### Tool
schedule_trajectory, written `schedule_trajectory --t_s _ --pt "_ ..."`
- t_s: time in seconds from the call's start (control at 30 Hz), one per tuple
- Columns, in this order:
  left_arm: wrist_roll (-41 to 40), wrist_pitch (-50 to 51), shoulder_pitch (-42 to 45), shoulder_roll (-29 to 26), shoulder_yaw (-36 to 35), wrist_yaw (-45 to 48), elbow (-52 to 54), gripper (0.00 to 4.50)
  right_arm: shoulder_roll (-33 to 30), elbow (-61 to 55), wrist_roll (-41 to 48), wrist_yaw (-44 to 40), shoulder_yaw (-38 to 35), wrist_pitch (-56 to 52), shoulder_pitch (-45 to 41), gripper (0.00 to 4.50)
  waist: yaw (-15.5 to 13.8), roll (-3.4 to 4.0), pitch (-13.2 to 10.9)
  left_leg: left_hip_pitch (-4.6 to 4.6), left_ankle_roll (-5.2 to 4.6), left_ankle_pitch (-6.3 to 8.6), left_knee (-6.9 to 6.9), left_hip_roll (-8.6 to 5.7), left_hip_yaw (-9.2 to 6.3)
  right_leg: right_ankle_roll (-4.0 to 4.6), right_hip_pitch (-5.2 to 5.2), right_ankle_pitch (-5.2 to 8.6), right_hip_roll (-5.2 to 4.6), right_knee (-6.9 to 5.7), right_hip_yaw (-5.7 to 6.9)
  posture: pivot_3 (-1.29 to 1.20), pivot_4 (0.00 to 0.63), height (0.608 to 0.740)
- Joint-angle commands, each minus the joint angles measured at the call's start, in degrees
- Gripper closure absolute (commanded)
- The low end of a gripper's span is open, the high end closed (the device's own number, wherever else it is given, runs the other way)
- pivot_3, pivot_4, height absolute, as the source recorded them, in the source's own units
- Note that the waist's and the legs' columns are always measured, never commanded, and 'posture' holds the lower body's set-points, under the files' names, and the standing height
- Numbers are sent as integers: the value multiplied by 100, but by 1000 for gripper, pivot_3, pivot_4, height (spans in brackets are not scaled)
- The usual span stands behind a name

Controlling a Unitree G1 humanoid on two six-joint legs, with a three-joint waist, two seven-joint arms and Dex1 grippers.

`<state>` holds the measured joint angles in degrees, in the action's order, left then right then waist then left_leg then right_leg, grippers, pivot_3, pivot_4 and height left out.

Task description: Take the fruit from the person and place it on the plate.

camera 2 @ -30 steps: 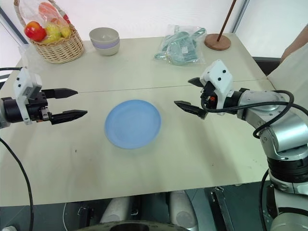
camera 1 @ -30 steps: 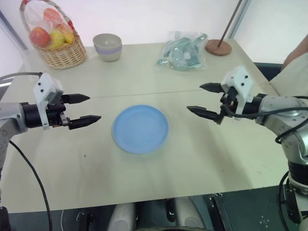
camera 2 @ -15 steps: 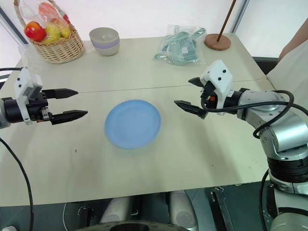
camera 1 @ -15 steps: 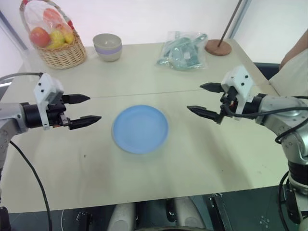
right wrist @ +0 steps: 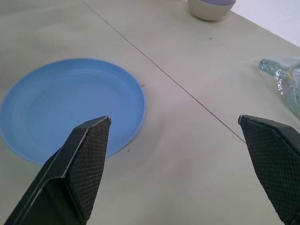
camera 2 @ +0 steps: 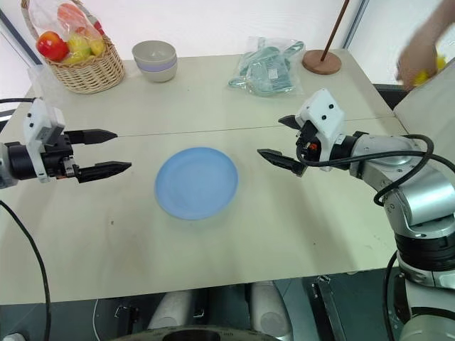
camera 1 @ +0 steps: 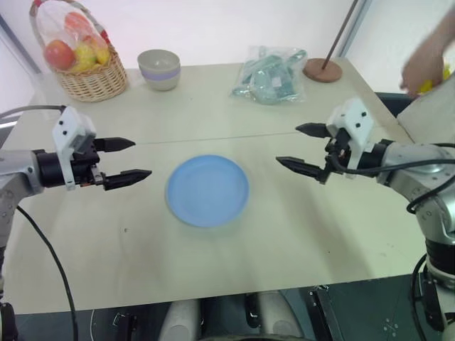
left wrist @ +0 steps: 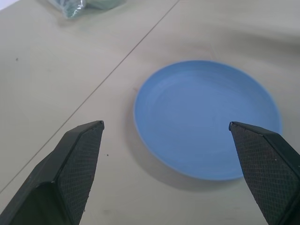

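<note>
We see the right gripper point(camera 2: 281, 140) with its fingers spread wide, holding nothing, hovering above the table point(camera 2: 284, 213) just right of the plate point(camera 2: 196, 182). The left gripper point(camera 2: 108, 151) is likewise wide open and empty, left of the plate. The plate lies bare between them. At the far right edge, the person's hand point(camera 2: 418, 53) holds the yellow fruit point(camera 2: 429, 72), well apart from both grippers.
</note>
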<state>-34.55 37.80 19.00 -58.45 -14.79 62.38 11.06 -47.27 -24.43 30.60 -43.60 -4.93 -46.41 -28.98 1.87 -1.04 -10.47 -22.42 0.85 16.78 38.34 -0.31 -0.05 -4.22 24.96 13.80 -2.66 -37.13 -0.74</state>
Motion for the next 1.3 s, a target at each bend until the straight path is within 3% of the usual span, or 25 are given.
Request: schedule_trajectory --t_s 0.03,0.4,0.7,0.9,1.3 --pt "-18 -95 165 -40 -76 25 30 0 -76 -228 71 60 -249 0 -7 47 0 0 0 0 0 0 0 0 0 0 0 0 0 0 0 0 150 740" --pt "17 -122 226 -15 -88 -11 -15 0 192 -355 162 516 -347 -106 -85 47 -47 -1 0 1 0 0 1 0 0 0 0 0 1 -2 0 0 150 740" --pt "20 -162 205 34 -24 -53 3 0 1319 -404 0 2217 -468 -391 -992 47 -89 -1 1 3 0 0 6 1 0 1 0 0 2 -8 -1 0 150 740" --pt "48 -189 266 55 60 -38 -35 0 1752 -527 -77 2842 -419 -435 -1268 47 -105 -1 1 0 0 0 5 -1 1 1 0 0 0 -5 -1 0 150 740" --pt "7 -143 209 29 54 -84 63 0 2177 -56 -435 2986 -21 -3 -1496 47 -81 -1 1 1 0 0 5 0 1 1 0 0 1 -7 -1 0 150 740"
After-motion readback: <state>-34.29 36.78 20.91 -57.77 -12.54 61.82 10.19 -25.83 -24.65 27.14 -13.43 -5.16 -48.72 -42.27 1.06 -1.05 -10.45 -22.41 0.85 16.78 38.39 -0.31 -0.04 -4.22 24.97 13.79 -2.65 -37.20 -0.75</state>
